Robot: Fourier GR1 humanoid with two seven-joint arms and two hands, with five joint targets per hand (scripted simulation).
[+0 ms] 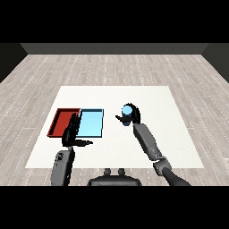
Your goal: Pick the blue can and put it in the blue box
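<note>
The blue can (pixel 128 109) stands upright on the white table, right of the trays, with my right hand (pixel 133 117) curled round it, thumb on its left side. The light blue tray (pixel 91 124) lies left of the can with nothing in it. My left hand (pixel 71 133) hovers over the seam between the two trays, fingers straight and thumb pointing right, holding nothing.
A red tray (pixel 60 120) lies directly left of the light blue tray, partly covered by my left hand. The white table (pixel 152 98) stretches to the right and back, with a wooden floor beyond its edges.
</note>
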